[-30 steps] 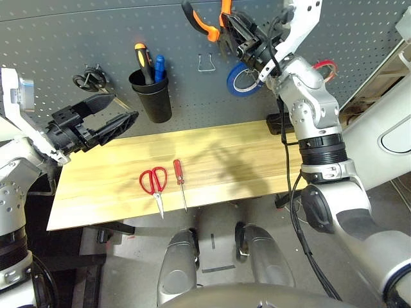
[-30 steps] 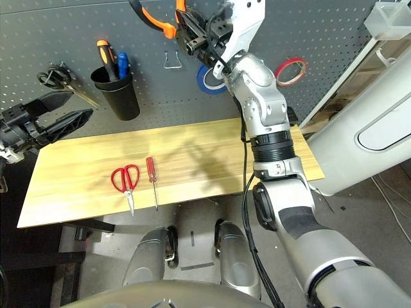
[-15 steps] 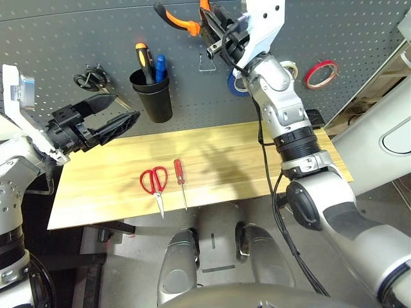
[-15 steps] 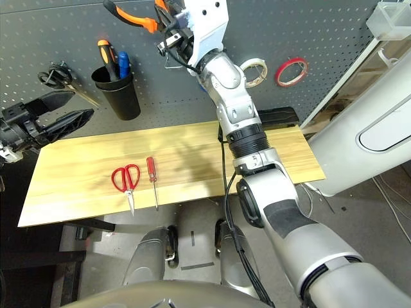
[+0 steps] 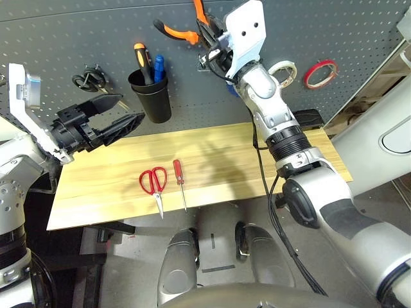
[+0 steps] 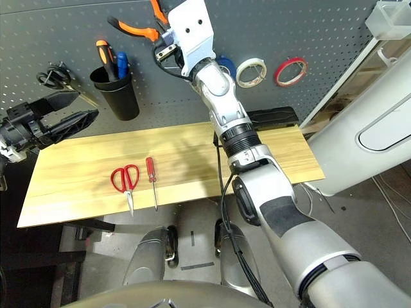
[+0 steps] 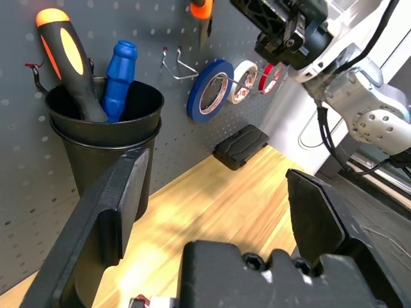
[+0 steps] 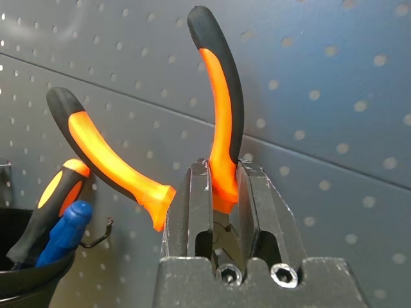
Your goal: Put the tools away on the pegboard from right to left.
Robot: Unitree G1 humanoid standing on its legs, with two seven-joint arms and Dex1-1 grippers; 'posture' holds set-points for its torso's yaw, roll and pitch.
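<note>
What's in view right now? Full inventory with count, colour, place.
Pliers: 1, orange and black, in the right pincer
Scissors: 1, red handles, on the table
Screwdriver: 1, red handle, right of those scissors
Scissors on hook: 1, black handles, pegboard, left
Cup: 1, black, pegboard
Tools in cup: 2, one black-orange, one blue
Tape rolls: 3, blue, white, red, pegboard
Pegboard: 1, dark grey
Table: 1, light wood, below the pegboard
Clear bin: 1, far right
Left pincer: 1, black, open, left
Right pincer: 1, black, shut on the pliers
</note>
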